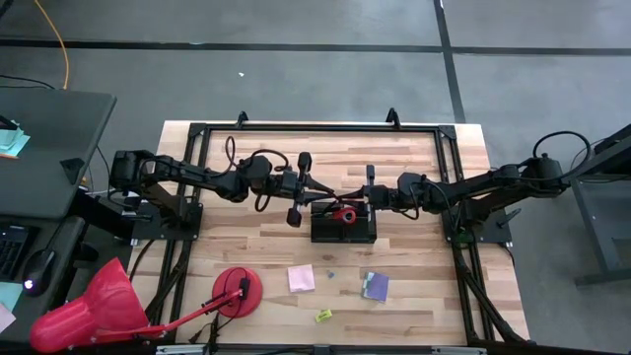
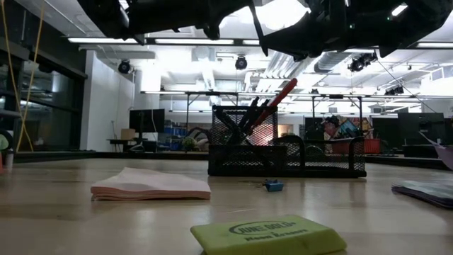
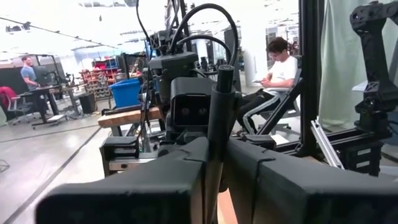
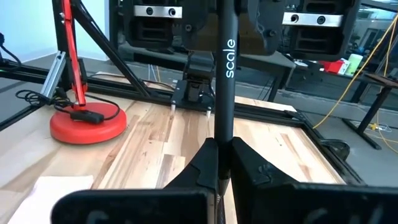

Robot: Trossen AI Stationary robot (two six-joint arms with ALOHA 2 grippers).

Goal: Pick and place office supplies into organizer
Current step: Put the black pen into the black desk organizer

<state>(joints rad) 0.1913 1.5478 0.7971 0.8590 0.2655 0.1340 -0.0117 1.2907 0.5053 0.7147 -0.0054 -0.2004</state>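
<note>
A thin black pen (image 3: 221,112) (image 4: 225,74) stands upright over the left end of the black mesh organizer (image 1: 345,233) (image 2: 287,152). My left gripper (image 1: 336,194) (image 3: 214,168) reaches it from the left and is shut on it. My right gripper (image 1: 348,197) (image 4: 222,163) comes from the right, also shut on it. Red scissors handles (image 1: 343,212) show inside the organizer. The pink sticky pad (image 1: 302,278), purple pad (image 1: 375,286) and yellow piece (image 1: 322,316) lie flat on the table, nearer than the organizer. My left gripper pinches the pen's shaft (image 3: 214,149) between its two fingers, level, from the table's left, fingers across the pen. The pen stands upright, its top end (image 3: 225,70) free; its lower end is hidden by my fingers. My right gripper pinches the same pen's shaft (image 4: 222,134), below the white lettering, between its two fingers, level, from the table's right and across the pen. My own fingers hide the lower end.
A red lamp base (image 1: 237,293) with its stick and red cone (image 1: 89,311) sit at the near left. Black frame rails (image 1: 202,177) border the table. A small blue piece (image 1: 330,274) lies between the pads. Bare wood lies right of the organizer.
</note>
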